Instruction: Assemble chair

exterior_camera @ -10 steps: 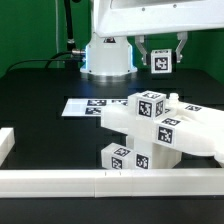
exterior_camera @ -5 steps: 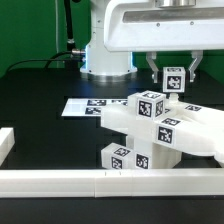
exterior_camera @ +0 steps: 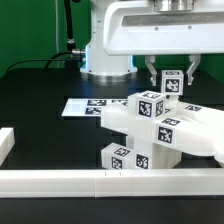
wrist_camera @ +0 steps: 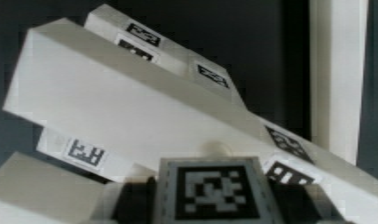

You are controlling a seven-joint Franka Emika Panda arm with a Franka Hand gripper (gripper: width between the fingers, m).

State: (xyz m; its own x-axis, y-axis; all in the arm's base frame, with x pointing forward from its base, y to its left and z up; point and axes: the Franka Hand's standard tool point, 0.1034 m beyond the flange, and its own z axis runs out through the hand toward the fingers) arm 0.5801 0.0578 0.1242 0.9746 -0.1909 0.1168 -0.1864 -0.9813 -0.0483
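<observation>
place: probably a robotics lab | signs: black table (exterior_camera: 40, 85), marker board (exterior_camera: 88, 105), green backdrop (exterior_camera: 25, 30)

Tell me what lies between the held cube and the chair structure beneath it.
Nothing. In the exterior view the gripper holds a small tagged cube just above the chair assembly, with only a thin bare gap, or none; contact cannot be told.

Chair body (exterior_camera: 165, 128): we are seeing chunky white plastic parts joined into one structure, lying on the black table towards the exterior view's right, bearing several black-and-white square tags
Small cube (exterior_camera: 172, 80): we are seeing a white tagged cube hanging above the structure, its tag facing the exterior camera
Wrist view: we are looking down on the cube's tag (wrist_camera: 211, 188) over the slanted white frame (wrist_camera: 141, 95)
</observation>
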